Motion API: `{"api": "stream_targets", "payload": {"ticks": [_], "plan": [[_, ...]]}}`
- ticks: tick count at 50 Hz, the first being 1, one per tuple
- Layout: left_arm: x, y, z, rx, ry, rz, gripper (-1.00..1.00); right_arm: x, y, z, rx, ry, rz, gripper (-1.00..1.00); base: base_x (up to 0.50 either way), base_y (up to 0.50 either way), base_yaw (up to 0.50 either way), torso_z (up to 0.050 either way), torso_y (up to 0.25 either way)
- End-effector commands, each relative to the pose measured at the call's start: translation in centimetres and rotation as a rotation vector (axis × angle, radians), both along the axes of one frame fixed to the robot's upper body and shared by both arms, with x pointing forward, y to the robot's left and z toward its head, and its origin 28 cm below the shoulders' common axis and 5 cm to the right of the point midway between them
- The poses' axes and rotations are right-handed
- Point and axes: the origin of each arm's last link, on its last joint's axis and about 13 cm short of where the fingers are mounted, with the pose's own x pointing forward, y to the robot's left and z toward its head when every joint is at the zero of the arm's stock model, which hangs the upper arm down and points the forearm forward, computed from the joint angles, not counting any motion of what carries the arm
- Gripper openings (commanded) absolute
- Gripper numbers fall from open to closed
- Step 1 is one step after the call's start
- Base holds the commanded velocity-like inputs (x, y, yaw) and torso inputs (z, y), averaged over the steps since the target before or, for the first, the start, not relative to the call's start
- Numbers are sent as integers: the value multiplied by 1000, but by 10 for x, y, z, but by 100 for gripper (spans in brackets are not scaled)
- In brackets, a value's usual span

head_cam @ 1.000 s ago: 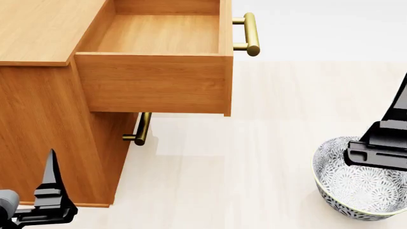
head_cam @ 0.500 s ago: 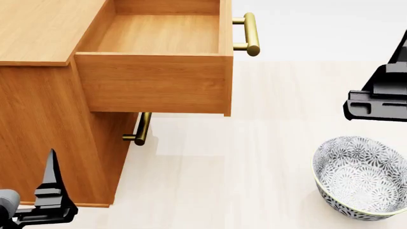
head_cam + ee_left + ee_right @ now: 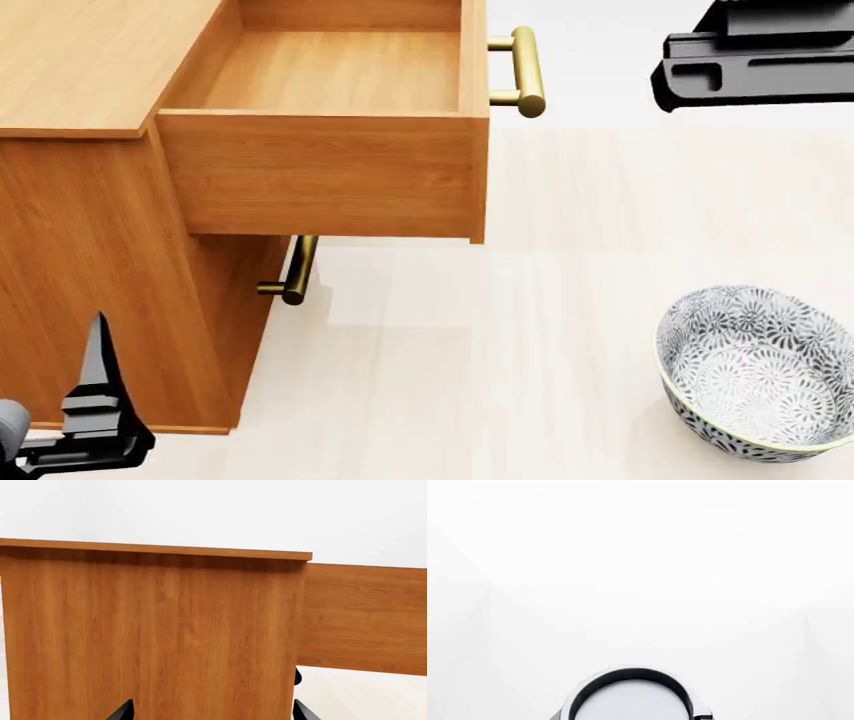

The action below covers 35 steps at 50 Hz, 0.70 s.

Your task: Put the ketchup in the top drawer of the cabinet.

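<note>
Can: silver top (image 3: 630, 700) showed in the right wrist view — apparently held by the right gripper (image 3: 754, 60); grip itself unseen.
Drawer (image 3: 334, 70): open, at nine o'clock from that gripper.
Left gripper (image 3: 80, 430): spread, empty, low beside the cabinet (image 3: 80, 230).
</note>
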Motion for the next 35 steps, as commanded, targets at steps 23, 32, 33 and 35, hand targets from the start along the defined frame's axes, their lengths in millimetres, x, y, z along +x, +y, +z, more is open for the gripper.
{"api": "stream_targets", "payload": {"ticks": [23, 32, 33, 35], "plan": [[-1, -1, 0, -8, -3, -3, 100, 36, 30, 63, -59, -91, 164, -100, 0, 0, 0, 0, 0], [0, -1, 0, -9, -2, -4, 100, 47, 41, 82, -95, -73, 209, -100, 0, 0, 0, 0, 0], [0, -1, 0, -9, -2, -5, 100, 47, 42, 83, -98, -72, 211, -100, 0, 0, 0, 0, 0], [0, -1, -1, -9, -2, -5, 100, 53, 46, 86, -112, -63, 219, -100, 0, 0, 0, 0, 0]]}}
